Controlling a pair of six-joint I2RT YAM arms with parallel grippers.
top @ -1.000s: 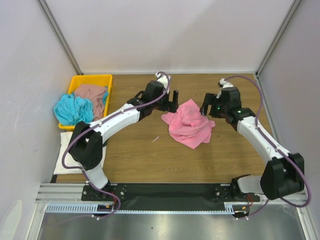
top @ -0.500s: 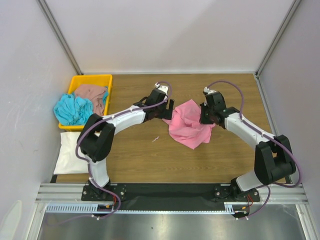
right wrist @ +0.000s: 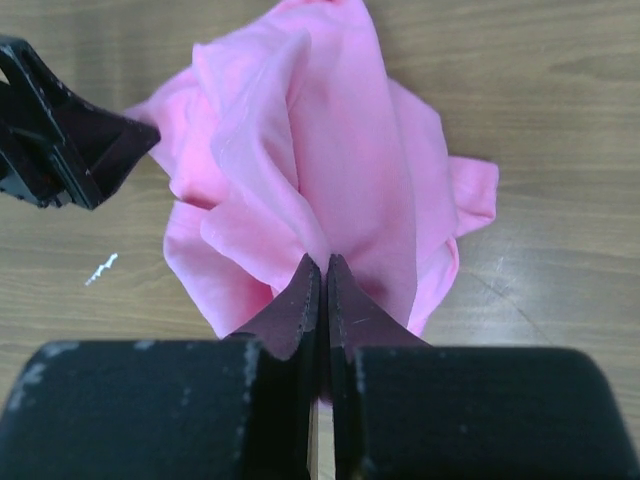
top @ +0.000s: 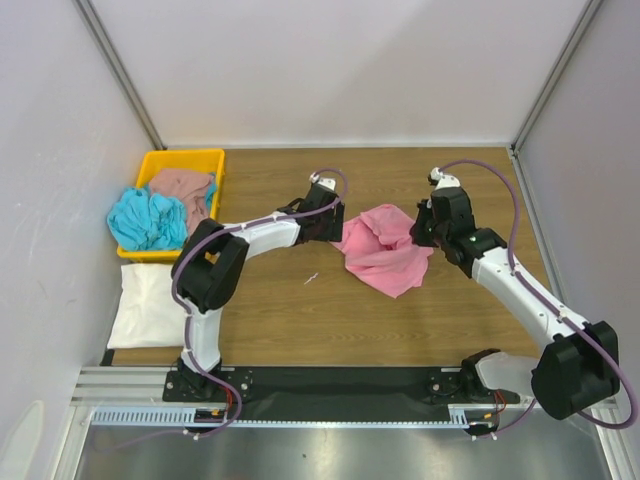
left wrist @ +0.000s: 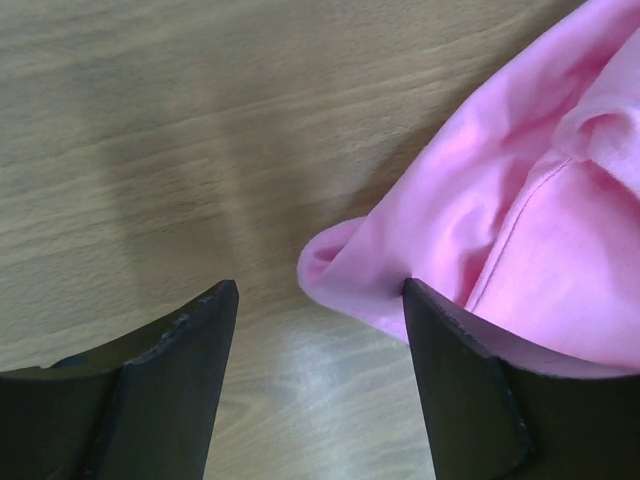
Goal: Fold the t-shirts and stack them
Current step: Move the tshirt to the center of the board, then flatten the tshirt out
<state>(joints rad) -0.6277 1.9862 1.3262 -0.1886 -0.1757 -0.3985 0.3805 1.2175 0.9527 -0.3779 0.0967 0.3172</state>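
R gripper (right wrist: 322,262): fingers pressed together, pinching a raised fold of the bright pink t-shirt (right wrist: 330,150); rest of the cloth lies spread ahead of it on the wooden table (right wrist: 560,90). L gripper (left wrist: 320,290): fingers spread, low over the table, rolled shirt edge just ahead between them; one finger appears to touch the cloth. Turquoise t-shirt (top: 145,218), brown-pink t-shirt (top: 183,185), cream-white t-shirt (top: 150,305): well left of L gripper.
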